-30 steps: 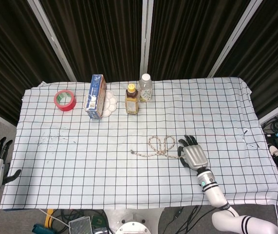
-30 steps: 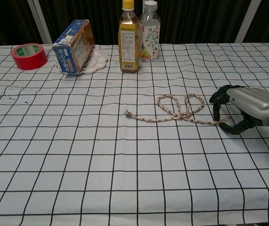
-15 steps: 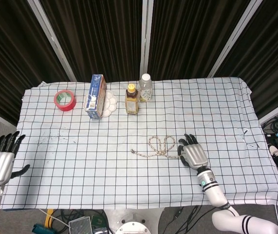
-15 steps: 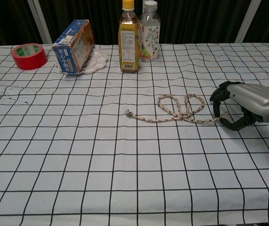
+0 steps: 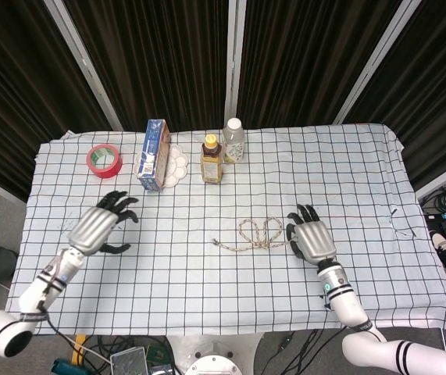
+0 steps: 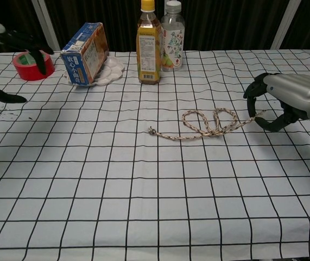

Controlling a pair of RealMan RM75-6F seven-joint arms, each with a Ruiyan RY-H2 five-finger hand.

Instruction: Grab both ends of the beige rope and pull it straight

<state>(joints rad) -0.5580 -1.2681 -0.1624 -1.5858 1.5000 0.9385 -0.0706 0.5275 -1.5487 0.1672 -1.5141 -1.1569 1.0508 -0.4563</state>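
The left hand (image 5: 101,225) has swung in from beyond the worktop's (image 5: 363,172) left edge and now hovers over the checked cloth below the red tape roll (image 5: 104,160), fingers spread and holding nothing. The right hand (image 5: 310,238) has risen a little, pinching the right end of the beige rope (image 6: 209,124) so that end lifts off the cloth. The rope still lies looped near the middle of the worktop, its left knotted end resting free and shifted slightly right.
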